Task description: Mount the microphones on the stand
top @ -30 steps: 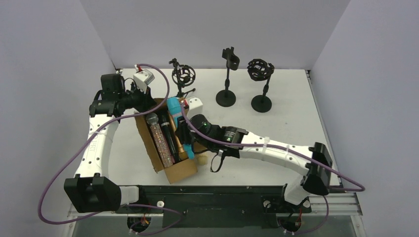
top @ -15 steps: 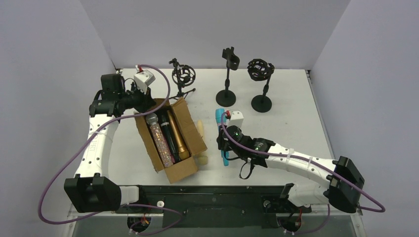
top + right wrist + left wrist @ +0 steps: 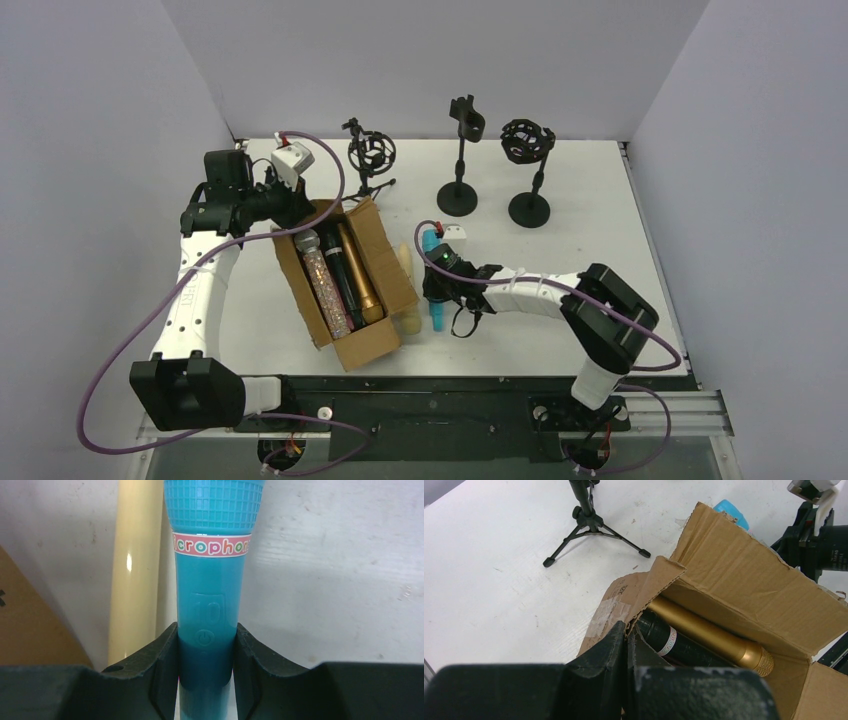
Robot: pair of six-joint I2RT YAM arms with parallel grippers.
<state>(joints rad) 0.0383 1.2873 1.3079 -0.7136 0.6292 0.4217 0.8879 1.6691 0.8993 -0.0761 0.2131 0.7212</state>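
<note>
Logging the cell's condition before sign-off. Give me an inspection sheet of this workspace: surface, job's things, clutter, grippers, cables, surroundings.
Surface: white table, lightly marked.
Job's things: tripod stand, clip stand and ring-mount stand upright at the back, all empty; glittery microphone, black microphone and gold microphone in the cardboard box; cream microphone lying on the table.
Clutter: nothing seen.
Grippers: left gripper shut on the box's flap; right gripper shut on the teal microphone.
Cables: purple cables loop from both arms.
Surroundings: plain walls on three sides.

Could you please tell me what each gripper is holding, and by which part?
The right gripper clamps the teal microphone by its handle, at the power button. The left gripper appears shut on the cardboard box, pinching its wall edge at a corner.
</note>
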